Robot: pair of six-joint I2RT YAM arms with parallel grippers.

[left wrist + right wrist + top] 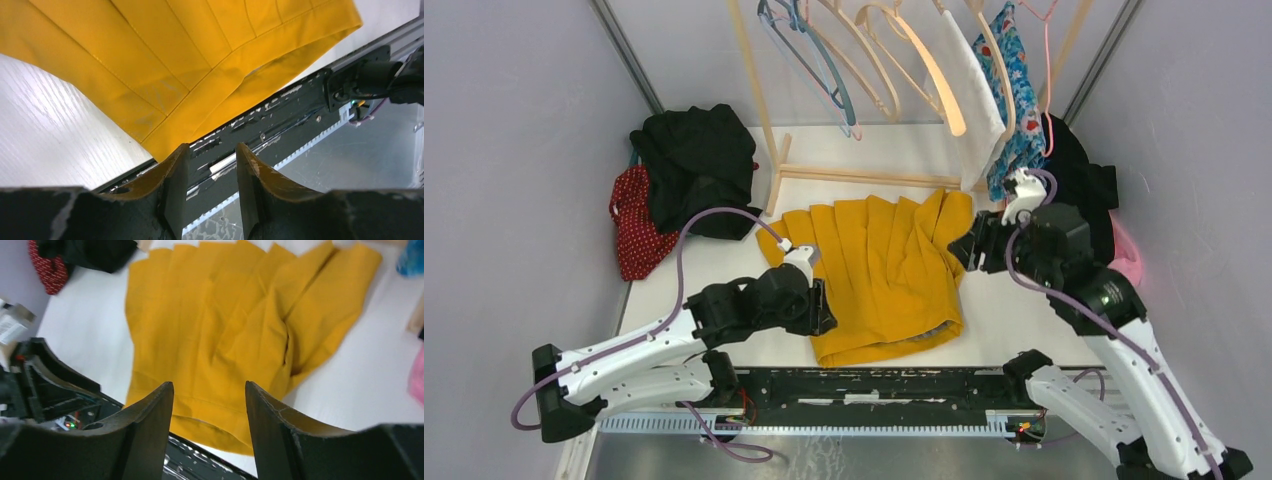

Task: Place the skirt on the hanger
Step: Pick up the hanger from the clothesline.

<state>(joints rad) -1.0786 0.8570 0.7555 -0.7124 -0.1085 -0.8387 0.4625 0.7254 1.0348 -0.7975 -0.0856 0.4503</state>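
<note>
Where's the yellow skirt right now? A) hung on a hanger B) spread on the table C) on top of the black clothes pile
B: the skirt lies spread on the table, below the hangers and on none of them.

One mustard-yellow pleated cloth skirt (884,275), centre; two white-and-black robot arms (624,360), bottom; one red white-dotted garment (634,225), left; one pale wooden rack (864,178), top; overlapping hangers (954,115) there uncountable.
</note>
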